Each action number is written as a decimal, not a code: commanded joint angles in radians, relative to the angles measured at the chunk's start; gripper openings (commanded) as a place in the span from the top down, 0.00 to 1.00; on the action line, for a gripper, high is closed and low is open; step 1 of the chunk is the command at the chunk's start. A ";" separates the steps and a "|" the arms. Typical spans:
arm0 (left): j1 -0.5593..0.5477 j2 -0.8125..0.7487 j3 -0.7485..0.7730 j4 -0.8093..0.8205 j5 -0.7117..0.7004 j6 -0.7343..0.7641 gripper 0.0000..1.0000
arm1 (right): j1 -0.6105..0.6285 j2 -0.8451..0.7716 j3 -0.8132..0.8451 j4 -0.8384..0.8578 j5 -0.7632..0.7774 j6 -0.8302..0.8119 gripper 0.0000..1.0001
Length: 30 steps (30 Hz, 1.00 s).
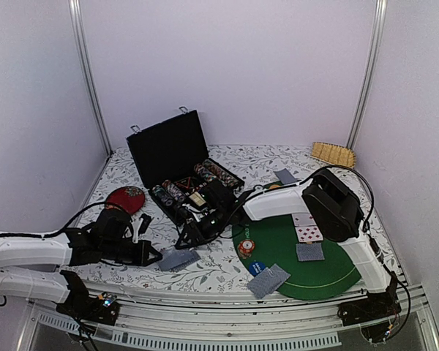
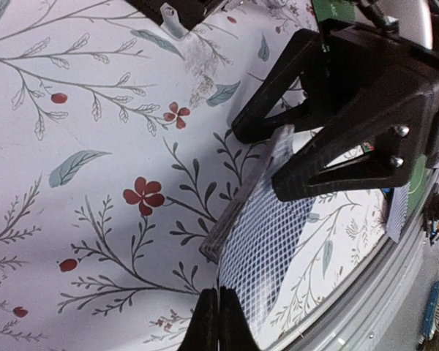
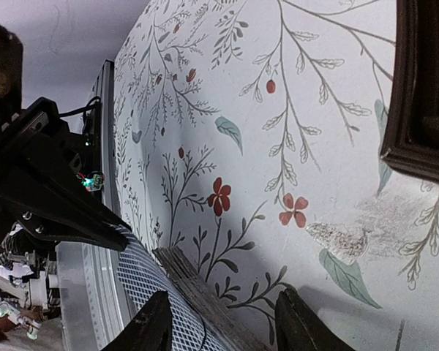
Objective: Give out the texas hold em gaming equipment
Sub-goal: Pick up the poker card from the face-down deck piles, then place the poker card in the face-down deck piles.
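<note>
**Both grippers meet at the deck, lower centre**

Nearest the lens, bottom-left of the top view: left arm (image 1: 29, 252) lies low along the table's front edge. The left gripper (image 2: 218, 325) is pinched tight, tips together right at the deck's edge. Can't tell if a card is caught betw. them.

Right arm (image 1: 336, 212) comes up from bottom-right, elbows over & reaches left. The right gripper (image 3: 221, 322) has its fingers apart, one over the deck of cards (image 1: 178, 259), a gap showing only on the right side in its wrist view.

Deck lies lower centre on the floral tablecloth (image 1: 219, 272), grey-blue back up, just left of the green mat (image 1: 329, 274).

Centre frame, top view: black case (image 1: 168, 146), lid up, rows of striped chips (image 1: 205, 175) in its tray. Left of it is the red dish (image 1: 126, 197).

On the mat are two face-up cards (image 1: 307, 231), with a face-down card (image 1: 309, 252) just below them. Another face-down pair (image 1: 268, 280) overlaps the mat's lower-left rim. Smallest is a lone chip (image 1: 246, 248) at the mat's left edge.
</note>
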 commanded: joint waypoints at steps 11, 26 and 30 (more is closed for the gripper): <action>-0.010 -0.082 0.015 -0.068 0.033 0.055 1.00 | -0.022 -0.132 0.011 -0.073 0.053 -0.079 0.43; -0.007 0.008 0.015 -0.041 -0.012 0.067 0.83 | -0.021 -0.158 -0.029 -0.053 0.022 -0.071 0.43; -0.006 -0.016 0.013 -0.077 -0.031 0.060 0.77 | -0.020 -0.161 -0.032 -0.041 0.018 -0.064 0.44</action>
